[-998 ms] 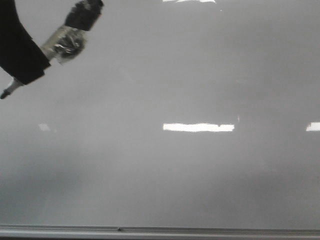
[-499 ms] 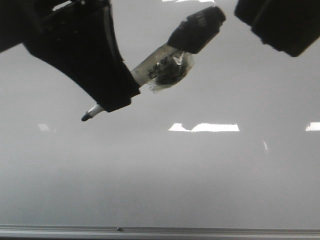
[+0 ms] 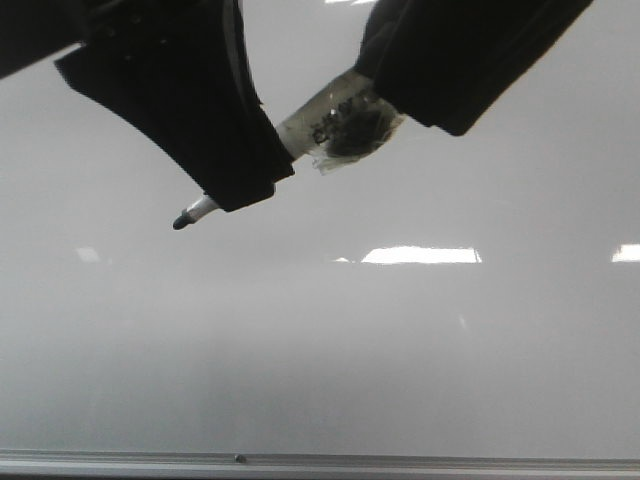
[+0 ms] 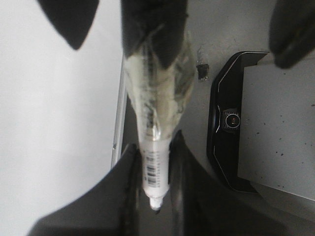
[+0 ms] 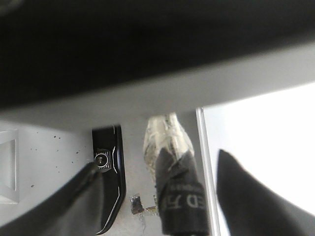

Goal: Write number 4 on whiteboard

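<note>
Whiteboard [image 3: 420, 380] is lying blank below both arms, no number 4 on it yet. Your left gripper [image 4: 156, 162] is pinching the marker [image 3: 330, 125] near its tip, jaws narrow around the barrel. Marker's long axis is slanting, tip [image 3: 181, 222] pointing down toward the board, capped end reaching up to the right gripper [image 5: 162, 196], which is straddling that end; can't tell if it's clamping. Left arm is nearer the board.
</note>
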`<state>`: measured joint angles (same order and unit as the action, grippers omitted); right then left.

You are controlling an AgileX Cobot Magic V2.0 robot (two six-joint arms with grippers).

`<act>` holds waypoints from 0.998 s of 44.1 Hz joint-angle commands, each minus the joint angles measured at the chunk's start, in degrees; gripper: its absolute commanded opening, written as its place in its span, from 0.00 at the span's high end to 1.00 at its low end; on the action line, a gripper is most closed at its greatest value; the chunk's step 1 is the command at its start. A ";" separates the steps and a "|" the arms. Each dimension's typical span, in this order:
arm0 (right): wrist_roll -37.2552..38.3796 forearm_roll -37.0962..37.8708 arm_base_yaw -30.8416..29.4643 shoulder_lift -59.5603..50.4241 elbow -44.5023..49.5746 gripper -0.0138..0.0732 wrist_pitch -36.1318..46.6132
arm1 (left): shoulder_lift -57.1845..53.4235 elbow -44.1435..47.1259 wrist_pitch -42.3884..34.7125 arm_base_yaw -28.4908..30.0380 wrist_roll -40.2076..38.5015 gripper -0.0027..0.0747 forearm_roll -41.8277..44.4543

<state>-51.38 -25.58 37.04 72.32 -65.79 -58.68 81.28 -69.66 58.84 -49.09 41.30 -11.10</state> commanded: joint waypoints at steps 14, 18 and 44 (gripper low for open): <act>-0.81 -1.80 0.04 -1.25 -1.88 0.77 2.89 | -1.62 -1.88 -1.82 -0.49 -0.12 0.98 -0.94; -0.81 -1.80 0.04 -1.25 -1.88 0.84 2.83 | -1.62 -1.97 -1.82 -0.49 -0.12 0.88 -1.05; 19.53 10.52 -7.03 -7.51 -1.93 0.91 -1.20 | -17.63 -1.52 2.42 6.94 -30.36 0.39 18.60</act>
<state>-37.26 -15.75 31.97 68.19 -65.79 -60.39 68.89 -70.71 64.25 -44.65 14.60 7.31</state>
